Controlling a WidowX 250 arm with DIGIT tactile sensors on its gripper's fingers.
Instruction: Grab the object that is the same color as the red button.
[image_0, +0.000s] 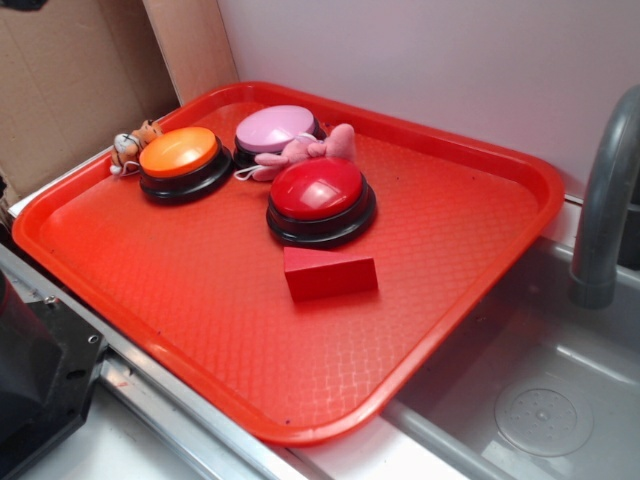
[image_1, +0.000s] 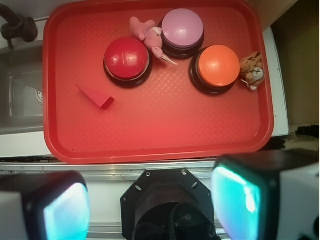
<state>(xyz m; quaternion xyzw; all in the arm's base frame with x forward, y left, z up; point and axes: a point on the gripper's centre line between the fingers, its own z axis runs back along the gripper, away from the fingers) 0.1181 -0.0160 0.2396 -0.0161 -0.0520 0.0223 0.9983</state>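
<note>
**Red block on the tray, claw spread and empty**

Exterior view: I see the red block (image_0: 330, 273) lying on the red tray (image_0: 480, 215), just in front of the red button (image_0: 320, 199); orange button (image_0: 180, 162) and pink button (image_0: 275, 131) sit behind.

Wrist view: my claw (image_1: 150, 207) hangs spread wide, holding nothing, outside the tray's near rim, well apart from the block (image_1: 95, 96).

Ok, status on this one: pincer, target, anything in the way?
Pincer open, empty, short of the tray. Red block untouched, just in front of red button. Approach clear.
</note>
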